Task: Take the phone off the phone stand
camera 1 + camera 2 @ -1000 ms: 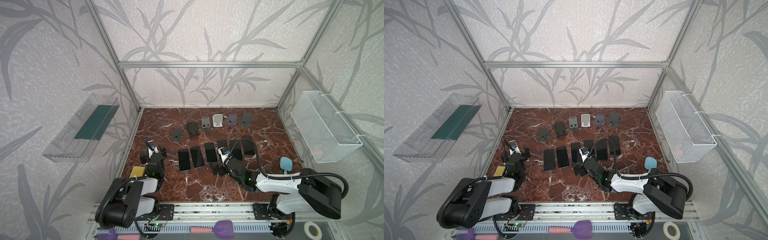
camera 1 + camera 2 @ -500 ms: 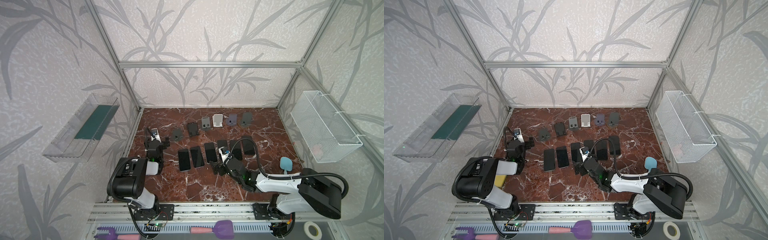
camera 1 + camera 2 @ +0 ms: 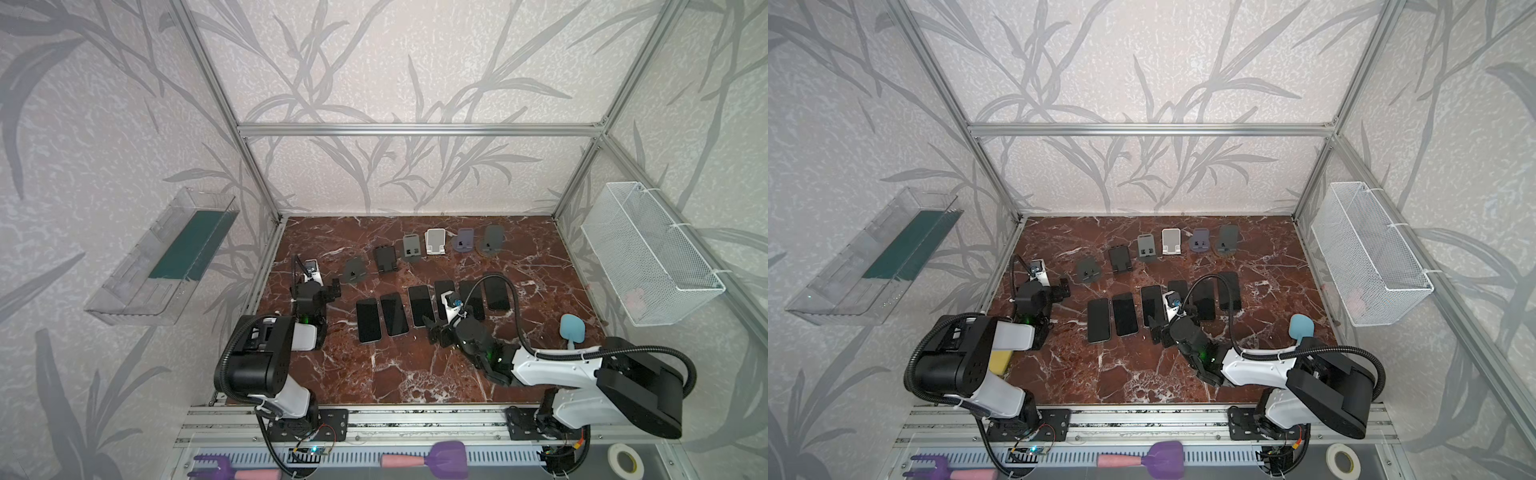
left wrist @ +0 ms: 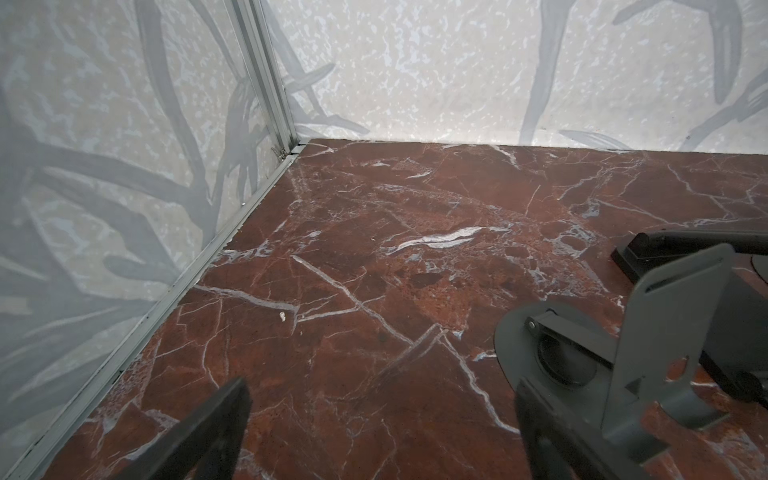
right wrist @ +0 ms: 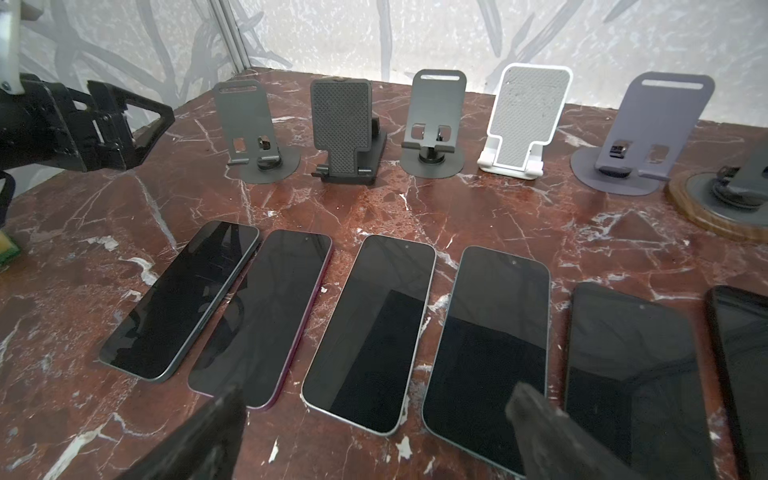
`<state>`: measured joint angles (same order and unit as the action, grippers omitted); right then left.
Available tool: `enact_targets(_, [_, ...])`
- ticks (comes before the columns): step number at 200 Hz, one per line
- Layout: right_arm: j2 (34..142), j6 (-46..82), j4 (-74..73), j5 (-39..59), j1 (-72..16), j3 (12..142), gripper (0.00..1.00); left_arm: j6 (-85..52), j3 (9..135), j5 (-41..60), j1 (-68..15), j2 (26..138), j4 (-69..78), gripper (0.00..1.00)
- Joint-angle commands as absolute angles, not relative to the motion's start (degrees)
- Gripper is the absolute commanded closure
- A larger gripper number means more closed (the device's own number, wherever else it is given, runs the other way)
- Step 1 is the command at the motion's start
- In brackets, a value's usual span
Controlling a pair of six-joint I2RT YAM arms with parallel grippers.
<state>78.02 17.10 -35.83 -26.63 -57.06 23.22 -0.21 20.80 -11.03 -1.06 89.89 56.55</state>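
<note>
Several dark phones point(image 3: 420, 305) point(image 5: 376, 332) lie flat in a row on the marble table point(image 3: 415, 374). Behind them stands a row of several phone stands point(image 3: 435, 241) point(image 5: 525, 120), each with nothing on it. My left gripper point(image 3: 331, 288) point(image 3: 1064, 287) point(image 4: 382, 436) is open, low over the table just left of the leftmost grey stand point(image 3: 353, 271) point(image 4: 648, 332). My right gripper point(image 3: 436, 330) point(image 3: 1158, 330) point(image 5: 374, 436) is open at the near ends of the middle phones point(image 5: 490, 340), holding nothing.
A clear bin point(image 3: 166, 257) hangs on the left wall and a white wire basket point(image 3: 648, 253) on the right wall. A blue spatula point(image 3: 572, 330) sits at the right, a yellow sponge point(image 3: 998, 361) under the left arm. Purple tools point(image 3: 444, 455) and tape point(image 3: 624, 459) lie in front.
My left arm has moved a little toward the back, bringing its gripper closer to the leftmost stand. The right arm has stayed put. Both grippers remain open.
</note>
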Motion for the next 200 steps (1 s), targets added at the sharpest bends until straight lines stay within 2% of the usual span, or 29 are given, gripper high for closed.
enact_targets(1, [76.96, 16.84, -38.27, -29.03, -57.22, 22.32, 0.02, -0.25, 20.65, -10.57, -1.05, 90.12, 56.43, 0.01])
enact_targets(75, [74.86, 14.06, -39.51, -32.55, -57.26, 21.1, 0.01, -0.24, 20.65, -10.56, -1.01, 90.17, 56.48, 0.01])
enact_targets(172, [77.21, 11.41, -42.9, -37.32, -57.22, 20.49, 0.0, -0.26, 20.65, -10.53, -1.02, 90.12, 56.5, 0.01])
enact_targets(200, [78.22, 11.54, -43.1, -35.73, -57.24, 21.4, 0.0, -0.25, 20.65, -10.59, -0.97, 90.11, 56.39, 0.01])
